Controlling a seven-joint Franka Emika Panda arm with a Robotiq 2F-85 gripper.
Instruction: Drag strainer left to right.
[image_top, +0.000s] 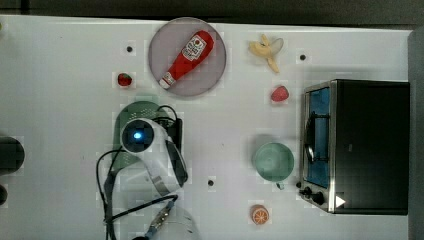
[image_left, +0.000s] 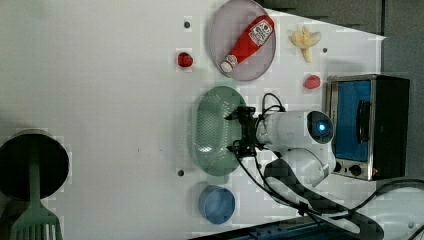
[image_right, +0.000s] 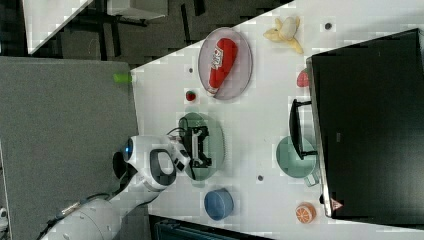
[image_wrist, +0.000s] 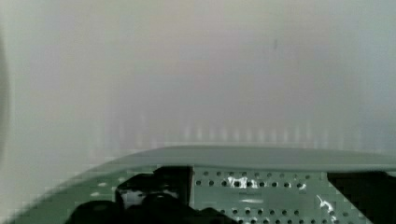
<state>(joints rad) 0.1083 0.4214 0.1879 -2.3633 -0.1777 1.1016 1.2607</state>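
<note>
Reaching down over the strainer (image_left: 212, 131), the arm (image_left: 295, 131) holds its jaws spread wide.

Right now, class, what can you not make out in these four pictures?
- Top view: most of the strainer hides under the arm.
- Left view: the spatula is cut off by the bottom edge.
- Right view: the teal cup is partly behind the oven handle.
- Ketchup label: too small to read.

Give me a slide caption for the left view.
Open hand poised over the right rim of the mint strainer, blue cup below, ketchup bottle on a plate above.
</note>
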